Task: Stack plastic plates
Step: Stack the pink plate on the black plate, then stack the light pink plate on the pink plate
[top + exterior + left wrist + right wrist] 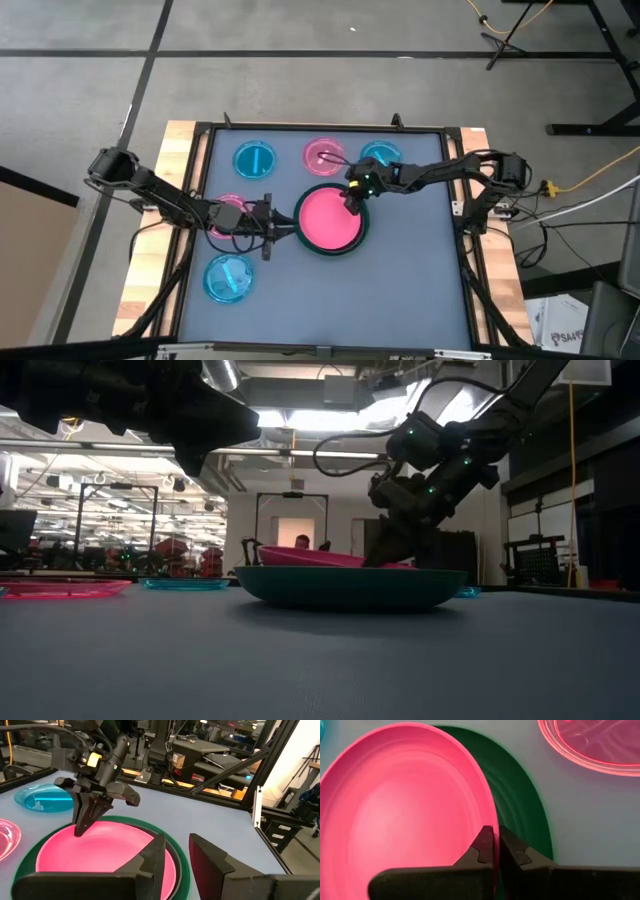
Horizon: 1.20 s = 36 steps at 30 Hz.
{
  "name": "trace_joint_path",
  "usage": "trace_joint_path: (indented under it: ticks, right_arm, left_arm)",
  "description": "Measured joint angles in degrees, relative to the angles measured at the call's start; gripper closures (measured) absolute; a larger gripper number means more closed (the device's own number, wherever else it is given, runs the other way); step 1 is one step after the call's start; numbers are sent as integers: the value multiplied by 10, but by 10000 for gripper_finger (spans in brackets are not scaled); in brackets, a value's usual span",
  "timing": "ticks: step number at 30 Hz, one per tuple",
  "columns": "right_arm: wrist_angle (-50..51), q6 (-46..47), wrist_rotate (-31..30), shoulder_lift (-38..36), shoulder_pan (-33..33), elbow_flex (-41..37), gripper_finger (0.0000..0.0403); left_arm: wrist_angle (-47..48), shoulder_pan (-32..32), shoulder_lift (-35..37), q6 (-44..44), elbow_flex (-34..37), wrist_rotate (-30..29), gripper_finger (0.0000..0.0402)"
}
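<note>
the hot pink plate (328, 220) sits in the dark green plate (364, 234) at the centre of the high view, a dark shadow showing between them. the right gripper (352, 201) pinches the pink plate's upper right rim. the left gripper (281, 231), jaws spread, is just left of the stack. small translucent blue plates (254, 158) and pink plates (324, 156) lie around it.

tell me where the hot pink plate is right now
In the high view the hot pink plate sits mid-table inside the large dark green plate, its far rim pinched by the right gripper, with the left gripper just beside it.
</note>
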<state>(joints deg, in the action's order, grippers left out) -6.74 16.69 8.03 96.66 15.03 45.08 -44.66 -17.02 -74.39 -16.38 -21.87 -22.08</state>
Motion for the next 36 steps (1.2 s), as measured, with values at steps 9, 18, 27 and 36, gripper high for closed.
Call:
trace_joint_path:
  ticks: [9, 18, 27, 36]
  right_arm:
    - [2, -5, -4, 0, 0, 0, 402]
    - [5, -21, -17, 0, 0, 0, 356]
    - [63, -84, -9, -18, 0, 41, 291]
    - [137, -112, -23, -153, -60, 27, 295]
  left_arm:
    - [0, 0, 0, 0, 0, -5, 319]
    - [0, 0, 0, 0, 0, -5, 319]
    - [0, 0, 0, 0, 0, -6, 319]
    - [0, 1, 0, -8, 1, -1, 319]
